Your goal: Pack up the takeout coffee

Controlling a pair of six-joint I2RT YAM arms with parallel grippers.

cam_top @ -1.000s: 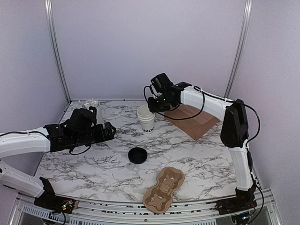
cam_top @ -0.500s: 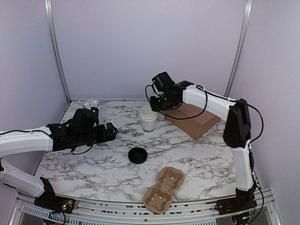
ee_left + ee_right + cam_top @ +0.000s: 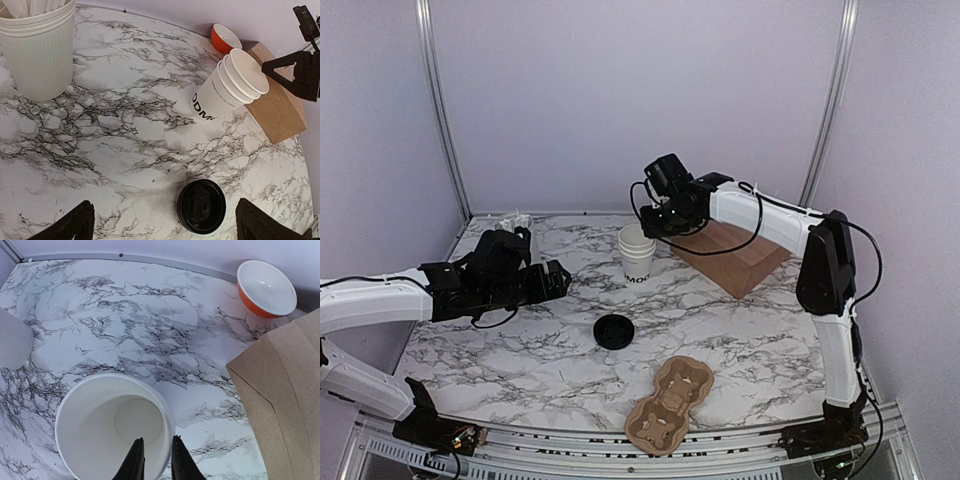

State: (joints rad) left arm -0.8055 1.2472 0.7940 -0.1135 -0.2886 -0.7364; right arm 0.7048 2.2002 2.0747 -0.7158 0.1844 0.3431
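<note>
Where bench meets left edge: one canister (image 3: 37, 50), left gripper (image 3: 160, 222) spread wide, empty. Mid-bench: one lid (image 3: 614, 331), off. Behind it: cups (image 3: 634, 256), seemingly three nested. Right gripper (image 3: 154, 456) narrow, straddling cup rim. One bowl (image 3: 265, 288), far edge.

White lettered paper cup (image 3: 634, 255) stands upright, open; black lid (image 3: 614, 331) lies well apart.

Brown paper bag (image 3: 732, 256) lies flat beside an orange bowl (image 3: 266, 288); ribbed white canister (image 3: 37, 50) apparently holds sticks.
</note>
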